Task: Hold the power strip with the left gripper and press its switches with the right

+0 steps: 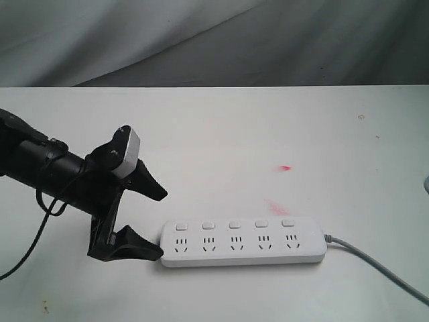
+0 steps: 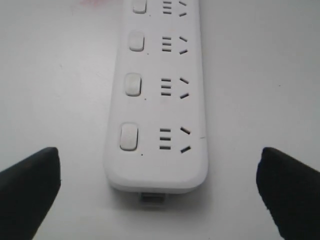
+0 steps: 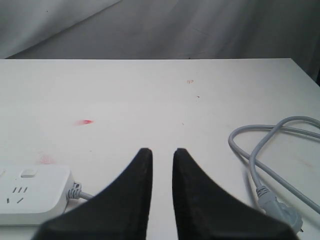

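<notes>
Both hands are holding nothing: the left hand (image 1: 161, 224) is gaping wide astride the strip's (image 1: 244, 241) end on the tabletop (image 1: 268, 134); the right hand (image 3: 162, 152) is hovering almost clenched.

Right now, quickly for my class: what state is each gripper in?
Left gripper: wide open, jaws flanking the end of the power strip, not gripping it.
Right gripper: almost closed, a slit between jaws, holding nothing.
</notes>
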